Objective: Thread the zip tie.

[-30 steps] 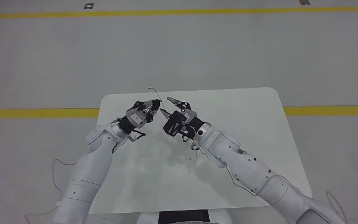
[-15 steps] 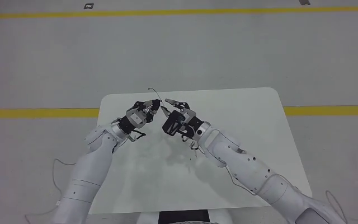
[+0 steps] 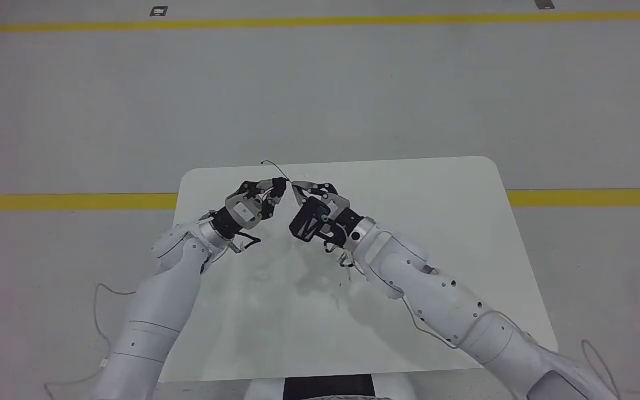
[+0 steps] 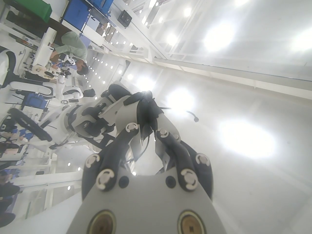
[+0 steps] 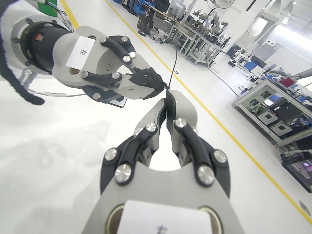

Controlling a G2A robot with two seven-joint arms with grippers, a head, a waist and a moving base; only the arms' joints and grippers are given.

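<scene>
- The white counter (image 3: 450, 200) sits right in front of the robot, and both arms are raised over its far-left part.
- The right gripper (image 5: 167, 98) is held above the counter. Its fingers (image 5: 179, 103) are pressed flat together, with a thin dark strip pinched between the pads right up at the tips.
- The left gripper (image 5: 158, 83) meets it tip to tip from the other side, the two nearly touching. Its dark-padded fingers (image 5: 143, 79) are closed tight on the small head end of the zip tie (image 5: 173, 69).
- So both grippers hold the zip tie in the air, off the counter, at the spot where their tips come together.
- From there the thin black strap runs free, up and away from the robot, and ends in a slight curl past the counter's far edge; from above it is a fine line (image 3: 275, 167) just beyond the left gripper (image 3: 277, 188) and right gripper (image 3: 297, 190).
- From the left wrist, the curled end (image 4: 192, 116) hangs free beyond the left gripper (image 4: 146, 98).
- Beyond the counter is grey floor with a yellow stripe (image 3: 60, 201) across it.
</scene>
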